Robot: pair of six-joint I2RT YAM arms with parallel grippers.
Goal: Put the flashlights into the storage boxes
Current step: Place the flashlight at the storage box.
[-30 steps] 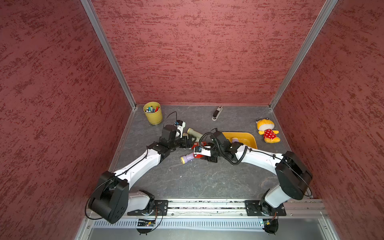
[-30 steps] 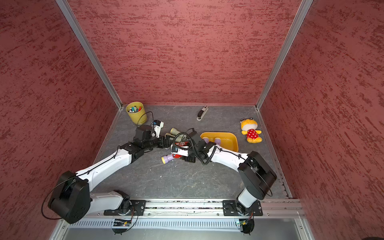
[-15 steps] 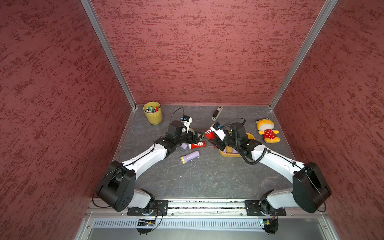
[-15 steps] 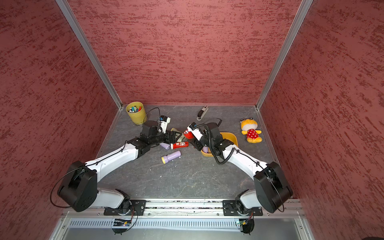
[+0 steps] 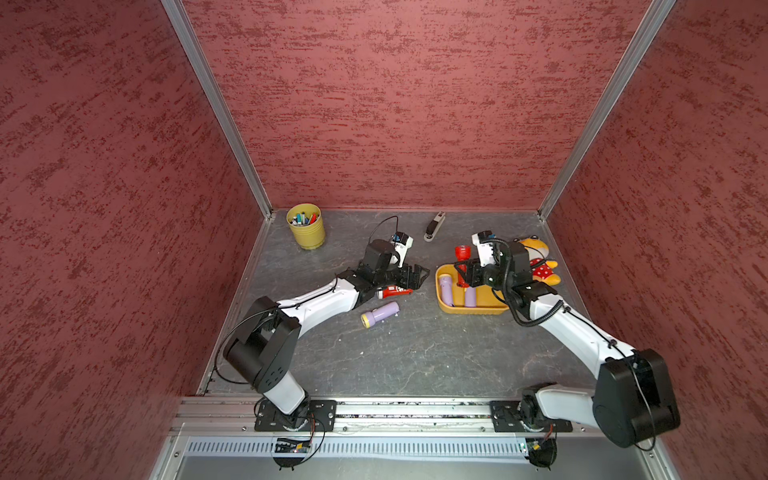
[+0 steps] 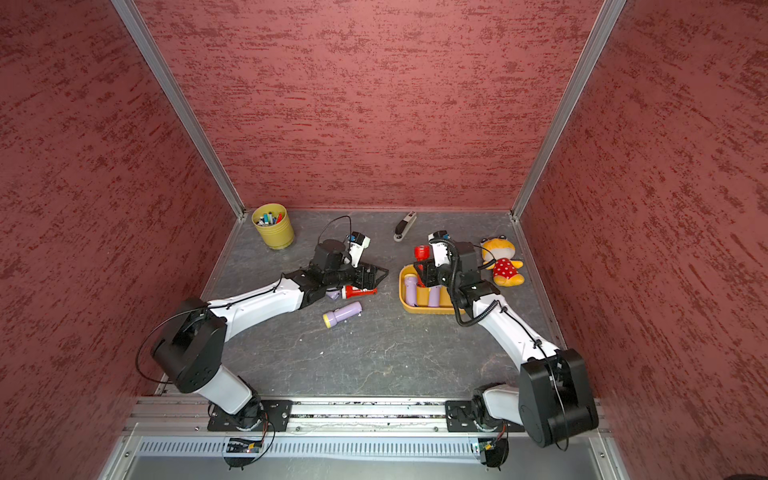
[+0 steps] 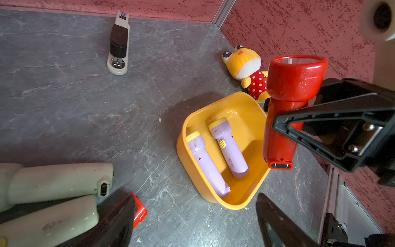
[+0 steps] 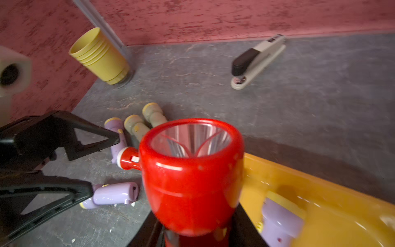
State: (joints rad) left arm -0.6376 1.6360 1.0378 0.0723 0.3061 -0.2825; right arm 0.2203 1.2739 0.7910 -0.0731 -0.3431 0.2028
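Left wrist view gives the clearest read. The right hand (image 7: 277,115) is clamped round the body of a red flashlight (image 7: 292,85), held upright with its head up. As far as I can judge, its tail hangs over the orange tub (image 7: 215,105). A lilac pair (image 7: 205,164) already lies side by side inside.

Step in hand: delivery of the third flashlight. For the next move I'd want it lowered and tipped flat into the bare strip beside the lilac pair before the fingers part. Released upright, it could topple over the shallow wall.

The left hand (image 5: 417,277) is spread wide with nothing in it. It is held high near the second red flashlight (image 5: 395,292), which lies on the surface. That looks like the next pick, with the hand still well above the body.

A loose lilac flashlight (image 5: 380,313) lies near it, well apart from the tub.

Both top views show the overall layout, but the left arm covers the rest of the pile. The right wrist view shows the two pale green flashlights (image 8: 136,126) and another lilac one (image 8: 116,136), all waiting on the surface. It shows little of the tub's inside.
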